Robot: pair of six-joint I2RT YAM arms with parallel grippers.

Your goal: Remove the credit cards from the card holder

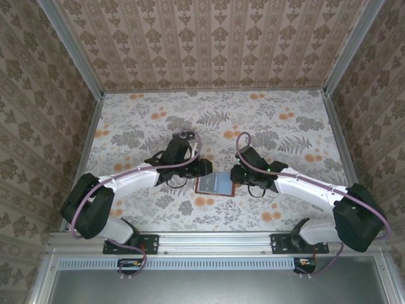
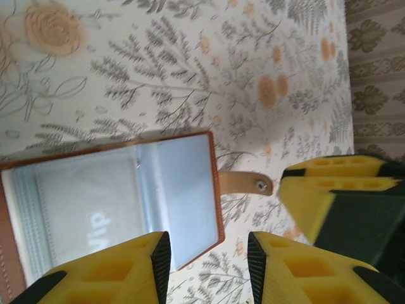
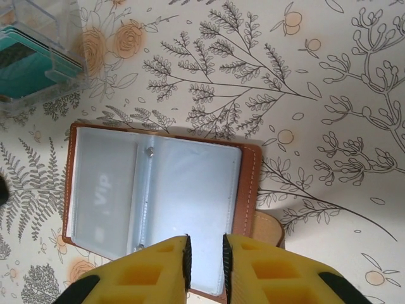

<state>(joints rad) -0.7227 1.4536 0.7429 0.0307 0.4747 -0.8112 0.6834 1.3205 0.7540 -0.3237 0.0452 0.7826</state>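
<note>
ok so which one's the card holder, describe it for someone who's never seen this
Look at the middle of the floral table, toward its near edge. The card holder lies open there: brown leather rim, blue-grey lining, a card marked vip inside. The clear plastic piece nearby holds teal cards and has no leather.

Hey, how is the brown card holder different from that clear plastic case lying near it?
The card holder is brown leather with cloudy sleeves, while the clear plastic case is see-through. The card holder lies spread open and flat, in full view but for its near edge, while the case is cut off at the picture's corner. The card holder shows a pale card marked Vip, and the case holds teal cards. Both rest on the flowered table and hold cards.
</note>
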